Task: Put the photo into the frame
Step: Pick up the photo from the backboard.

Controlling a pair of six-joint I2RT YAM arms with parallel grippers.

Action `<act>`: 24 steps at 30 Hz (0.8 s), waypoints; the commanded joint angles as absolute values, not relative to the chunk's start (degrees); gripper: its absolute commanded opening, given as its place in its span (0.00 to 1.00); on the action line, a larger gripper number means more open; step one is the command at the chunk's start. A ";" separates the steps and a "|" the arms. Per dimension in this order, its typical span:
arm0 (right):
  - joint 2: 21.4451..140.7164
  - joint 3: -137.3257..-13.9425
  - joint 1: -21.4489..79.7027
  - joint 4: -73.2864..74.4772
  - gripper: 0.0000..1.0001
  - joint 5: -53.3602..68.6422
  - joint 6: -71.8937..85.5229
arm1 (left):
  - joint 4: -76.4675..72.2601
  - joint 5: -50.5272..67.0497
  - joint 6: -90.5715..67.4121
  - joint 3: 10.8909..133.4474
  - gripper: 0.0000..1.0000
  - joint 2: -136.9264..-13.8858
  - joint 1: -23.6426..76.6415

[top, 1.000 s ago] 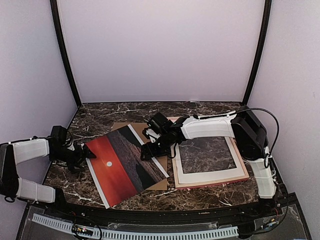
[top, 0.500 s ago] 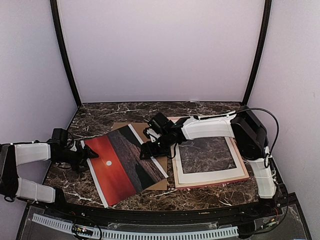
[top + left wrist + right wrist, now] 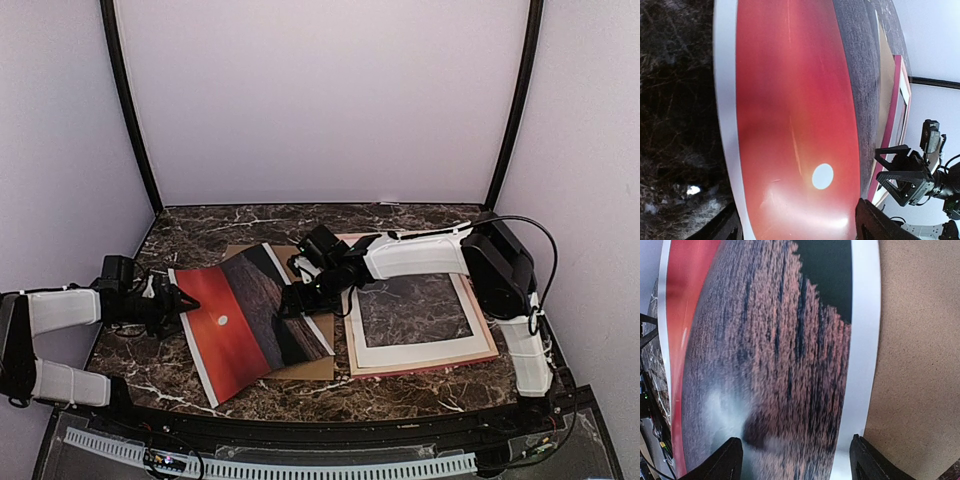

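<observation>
The photo (image 3: 245,320), a red sunset with a small white sun and a white border, bows upward between my two grippers at the table's left centre. My left gripper (image 3: 178,300) is at its left edge; in the left wrist view the jaws (image 3: 797,215) stand wide apart with the red print (image 3: 795,100) running across the gap. My right gripper (image 3: 292,302) is at the print's right edge, its jaws (image 3: 795,442) also wide apart over the dark water part (image 3: 765,340). The frame (image 3: 430,366), pink-railed with a white inner border, lies flat to the right.
A brown cardboard board (image 3: 318,368) lies under the photo and fills the right of the right wrist view (image 3: 920,340). The frame's pink rail (image 3: 897,100) shows beyond the print in the left wrist view. Side walls close in the dark marble table (image 3: 200,235).
My left gripper has slid right and its jaws have narrowed a little. The photo's left edge has shifted right and risen, so the sheet now arches. The right arm has hardly moved.
</observation>
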State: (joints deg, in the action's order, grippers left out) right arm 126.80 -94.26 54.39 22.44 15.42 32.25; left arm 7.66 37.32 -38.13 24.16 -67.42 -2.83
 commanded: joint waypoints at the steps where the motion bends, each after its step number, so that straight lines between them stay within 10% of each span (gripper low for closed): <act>1: 128.85 -92.33 55.02 23.55 0.75 17.25 33.26 | 5.41 41.50 -35.94 25.83 0.77 -66.21 -2.38; 24: 128.92 -93.23 54.93 25.05 0.74 18.01 32.48 | 9.36 40.46 -27.80 32.05 0.17 -68.24 -2.40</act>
